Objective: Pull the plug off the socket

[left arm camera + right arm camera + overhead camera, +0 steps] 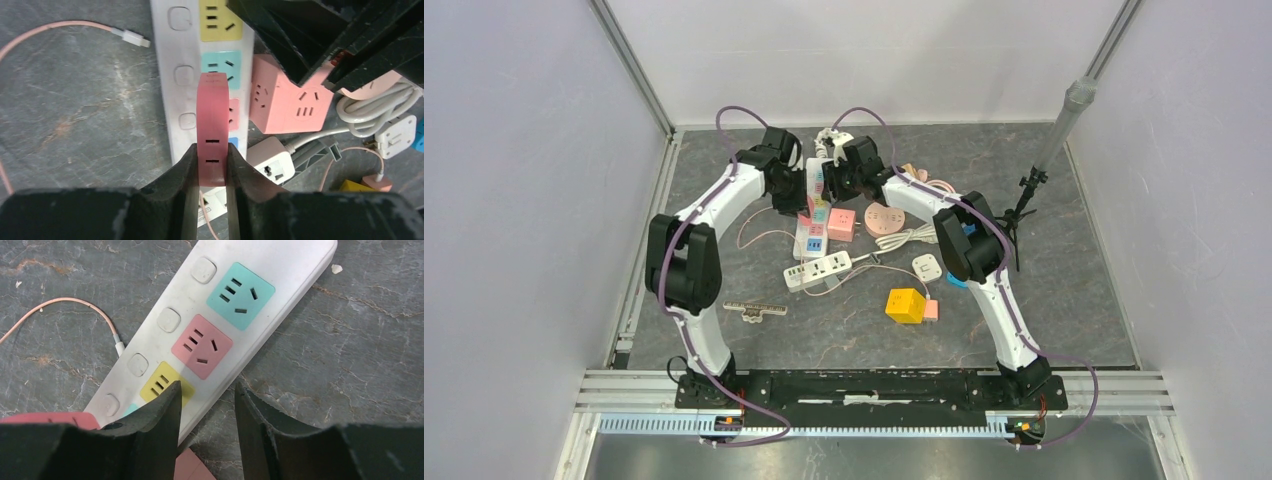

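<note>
1. Closest to your left wrist camera, the left fingers [182,172] were closed on the pink plug [212,110], one pad on each flat side. That grip suited a pull along the plug's length rather than a twist.
2. That plug stood upright over the white power strip [172,60], its far end overlapping the teal socket [225,67]. You could not tell from these views whether its pins were seated or already clear.
3. Your right fingers [155,415] stood apart with nothing clamped between them, poised at the strip's long edge beside the yellow socket [161,382]. I judge you put them there to brace the strip so it would not lift with the plug.
4. You had the strip lying flat on the table [75,110], with a pink cube adapter [285,100] just beside one long edge and a pink cable [60,27] ending near the other. That crowding left little room for sideways motion.
5. My reading: you were past the extraction step, carrying the plug away to set it down, and the other hand had let go of the strip.
</note>
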You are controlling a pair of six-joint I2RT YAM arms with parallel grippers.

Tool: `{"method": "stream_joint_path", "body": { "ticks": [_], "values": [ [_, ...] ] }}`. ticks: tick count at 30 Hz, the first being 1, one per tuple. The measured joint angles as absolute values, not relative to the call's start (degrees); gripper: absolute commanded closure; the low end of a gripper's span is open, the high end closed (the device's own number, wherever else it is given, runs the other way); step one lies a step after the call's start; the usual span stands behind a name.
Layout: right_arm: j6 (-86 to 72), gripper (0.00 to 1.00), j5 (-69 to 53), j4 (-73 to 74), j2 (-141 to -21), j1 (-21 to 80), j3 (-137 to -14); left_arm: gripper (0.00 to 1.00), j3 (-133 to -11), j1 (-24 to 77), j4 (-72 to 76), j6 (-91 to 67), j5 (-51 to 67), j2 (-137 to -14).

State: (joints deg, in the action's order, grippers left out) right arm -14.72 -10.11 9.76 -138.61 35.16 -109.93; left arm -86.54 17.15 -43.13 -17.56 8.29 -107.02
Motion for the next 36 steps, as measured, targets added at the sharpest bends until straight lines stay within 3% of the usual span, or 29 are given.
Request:
{"method": "stream_joint_path", "body": {
  "ticks": [10,17,28,36],
  "values": [
    [-15.55,0.39,-13.56,6.63,-138.28,33.82,-107.98,0.96,-86.59,12.05,-43.22,-17.63,3.92,-104.4],
    [-17.34,0.38,-17.8,5.67,-138.26,32.29,-107.11,0.89,-85.56,7.29,-43.62,-19.11,8.54,-104.71],
    [-20.38,0.37,-28.67,2.09,-136.42,27.38,-105.82,0.64,-80.23,4.82,-44.38,-19.9,15.25,-106.63],
    [-21.12,0.36,-30.85,-0.38,-129.16,26.04,-102.83,0.26,-80.16,4.84,-45.54,-20.23,13.28,-109.6]
  ]
}}
